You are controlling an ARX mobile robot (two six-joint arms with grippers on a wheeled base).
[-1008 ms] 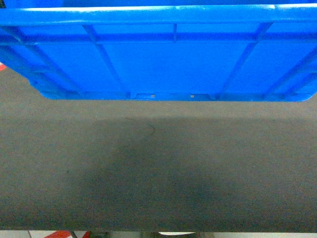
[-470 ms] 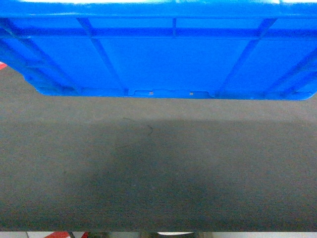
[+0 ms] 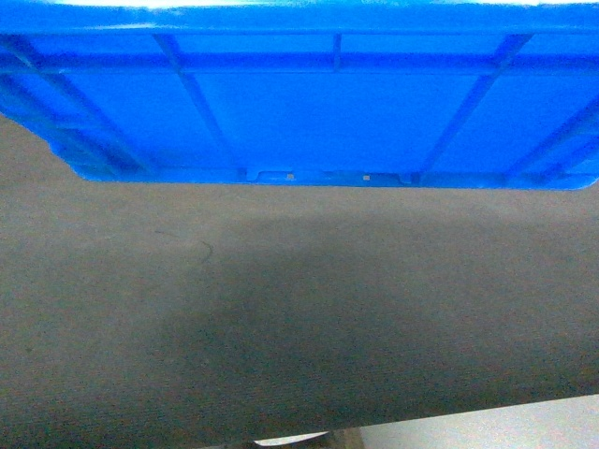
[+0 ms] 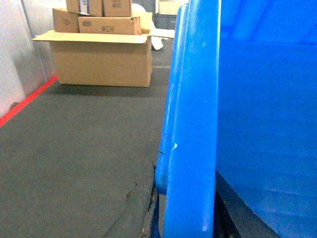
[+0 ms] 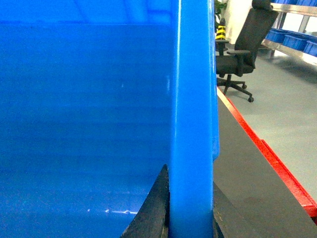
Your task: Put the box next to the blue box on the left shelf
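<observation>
Box [image 3: 328,103] above carpet [image 3: 299,318]; cartons [image 4: 99,54] far left of box; chair [image 5: 242,49] right, behind.

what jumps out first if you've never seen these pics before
The big bright-blue box dominates, filling the top of the head view above dark grey carpet, its rim pinched in both wrist views. On the left wrist side, a stack of cardboard boxes sits by a red line. On the right wrist side, a black office chair stands beyond a red edge, with smaller blue bins on a rack behind it.
</observation>
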